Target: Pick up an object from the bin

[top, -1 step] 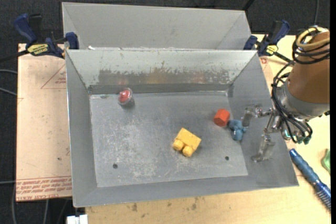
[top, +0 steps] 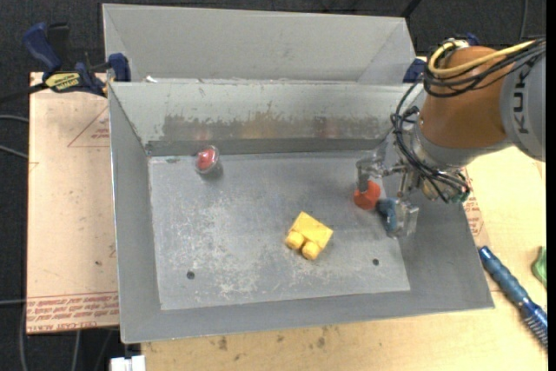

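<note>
There are three small things in the grey bin (top: 261,274): two red ones and one yellow one.

The first red one is a little red lump (top: 366,196). It lies on the bin floor near the right side, nearer the back wall than the front edge. The gripper (top: 385,202) is right there. The lump shows at the gripper's left side, touching it or just beside it. I cannot tell if the lump is inside the pincer or only next to it. I also cannot tell if the pincer is apart or together, because the arm's own parts hide it. The lump looks a bit taller than it is wide, so its long side seems to run from the back wall toward the front edge. It is too small to say which end is its front.

The second red one is a small round ball (top: 207,159). It sits close to the back wall, toward the back left corner, well apart from the gripper.

The yellow block (top: 308,236) lies near the middle of the floor, a bit toward the front edge. It sits crooked to the bin's walls.

The orange arm (top: 460,104) comes in over the right edge.
</note>
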{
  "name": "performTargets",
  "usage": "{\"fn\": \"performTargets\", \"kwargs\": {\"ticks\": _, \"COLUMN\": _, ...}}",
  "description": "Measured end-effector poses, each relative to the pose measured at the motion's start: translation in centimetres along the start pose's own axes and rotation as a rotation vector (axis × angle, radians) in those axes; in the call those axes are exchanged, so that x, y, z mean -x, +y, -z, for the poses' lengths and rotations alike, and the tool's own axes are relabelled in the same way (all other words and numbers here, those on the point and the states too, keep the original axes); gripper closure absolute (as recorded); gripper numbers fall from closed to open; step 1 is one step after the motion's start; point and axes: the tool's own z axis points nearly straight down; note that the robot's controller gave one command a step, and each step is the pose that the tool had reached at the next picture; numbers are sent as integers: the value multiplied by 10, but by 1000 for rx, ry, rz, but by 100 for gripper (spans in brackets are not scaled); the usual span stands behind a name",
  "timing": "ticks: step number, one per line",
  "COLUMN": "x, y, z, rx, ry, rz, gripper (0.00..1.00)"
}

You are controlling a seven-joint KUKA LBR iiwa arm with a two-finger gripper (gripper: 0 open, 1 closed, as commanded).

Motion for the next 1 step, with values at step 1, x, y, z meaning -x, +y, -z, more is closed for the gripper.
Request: {"fn": "performTargets", "kwargs": {"ticks": 1, "x": 23, "y": -27, "z": -39, "rx": 5, "ry": -1, "rz": 363, "gripper": 0}}
